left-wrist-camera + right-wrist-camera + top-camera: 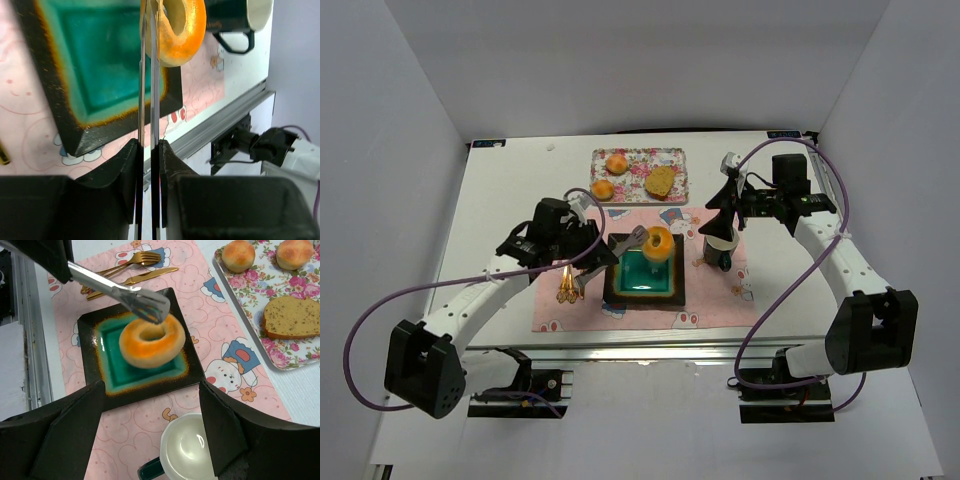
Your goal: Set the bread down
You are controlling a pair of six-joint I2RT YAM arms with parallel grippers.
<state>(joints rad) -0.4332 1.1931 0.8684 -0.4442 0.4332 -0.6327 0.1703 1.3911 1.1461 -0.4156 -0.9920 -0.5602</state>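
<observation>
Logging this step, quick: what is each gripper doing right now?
Left gripper: shut on the tongs, which pinch the ring bread.
Right gripper: open, empty, above the mug.

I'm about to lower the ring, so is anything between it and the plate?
Nothing visible. The ring, pinched in the tongs that the left claw holds, hangs over the plate's bare teal middle; the mug stands beside the plate, off that path.
</observation>
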